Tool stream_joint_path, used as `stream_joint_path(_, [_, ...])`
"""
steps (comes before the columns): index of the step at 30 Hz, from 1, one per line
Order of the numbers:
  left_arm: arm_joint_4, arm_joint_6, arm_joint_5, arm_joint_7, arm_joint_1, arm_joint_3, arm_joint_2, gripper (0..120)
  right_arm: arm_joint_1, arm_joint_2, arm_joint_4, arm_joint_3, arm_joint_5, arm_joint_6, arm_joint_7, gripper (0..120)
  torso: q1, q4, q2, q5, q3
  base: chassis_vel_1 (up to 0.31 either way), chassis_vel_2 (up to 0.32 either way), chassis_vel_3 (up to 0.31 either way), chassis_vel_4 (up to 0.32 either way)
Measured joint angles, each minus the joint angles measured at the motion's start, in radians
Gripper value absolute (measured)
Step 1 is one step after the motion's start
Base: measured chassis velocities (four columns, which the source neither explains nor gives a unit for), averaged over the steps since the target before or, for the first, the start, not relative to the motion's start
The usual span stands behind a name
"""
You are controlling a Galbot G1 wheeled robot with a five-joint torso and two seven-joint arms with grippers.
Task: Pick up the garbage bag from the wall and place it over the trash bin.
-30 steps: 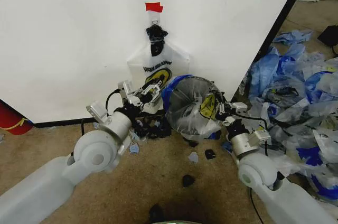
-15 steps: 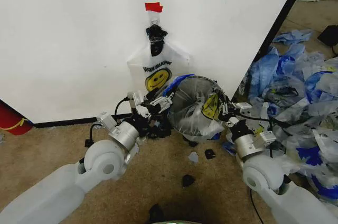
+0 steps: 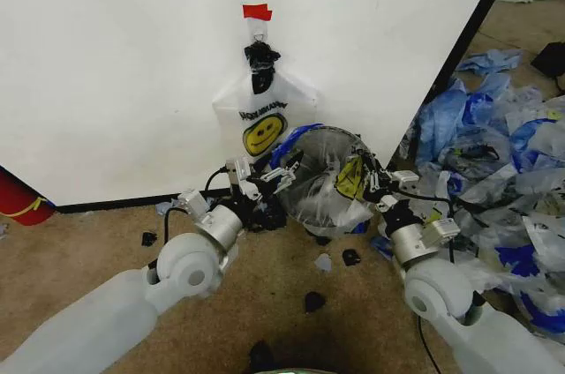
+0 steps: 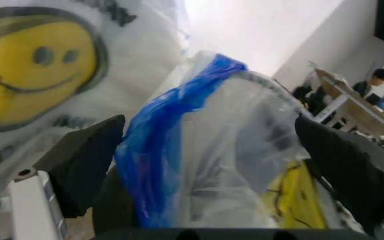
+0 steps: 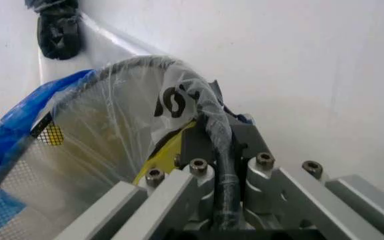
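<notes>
A white garbage bag (image 3: pixel 262 118) with a yellow smiley face hangs from a hook on the wall (image 3: pixel 124 65), under a piece of red tape (image 3: pixel 257 11). Just below and right of it the black mesh trash bin (image 3: pixel 311 162) is tipped toward me, with another translucent bag (image 3: pixel 334 202) with blue handles draped over its rim. My left gripper (image 3: pixel 279 176) is open at the bin's left rim. In the left wrist view its fingers (image 4: pixel 85 162) straddle the blue handle (image 4: pixel 153 150), with the hanging garbage bag (image 4: pixel 38 85) behind. My right gripper (image 3: pixel 365 182) is shut on the bin's right rim (image 5: pixel 202 112) and the plastic over it.
A heap of mostly blue plastic bags (image 3: pixel 494 145) lies to the right, beyond the wall's black edge. A red cylinder (image 3: pixel 18 199) stands at the far left by the wall's base. Small black scraps (image 3: pixel 313 301) and bits of plastic litter the carpet in front of the bin.
My left arm has swung right and down, off the hanging bag to the bin's left rim, so the smiley face now shows fully. The right gripper has kept its hold.
</notes>
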Motion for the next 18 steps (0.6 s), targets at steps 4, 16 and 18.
stream_joint_path(4, [0.018,-0.005,0.006,-0.010,-0.002,0.002,-0.006,100,0.002,0.007,-0.006,-0.006,-0.004,0.001,-0.003,0,0.000,0.0000,0.000,0.0001,0.000,0.000,0.000,0.000,0.000])
stream_joint_path(16, [0.030,-0.017,-0.022,-0.064,-0.013,0.005,-0.024,97,0.016,0.026,-0.028,-0.032,-0.019,0.007,-0.009,0,0.000,0.0000,0.000,0.0001,0.000,0.000,0.000,0.000,0.000])
stream_joint_path(18, [0.029,-0.018,-0.026,-0.068,-0.013,0.001,-0.024,93,0.016,0.027,-0.030,-0.033,-0.020,0.008,-0.010,0,0.000,0.0000,0.000,0.0001,0.000,0.000,0.000,0.000,0.000])
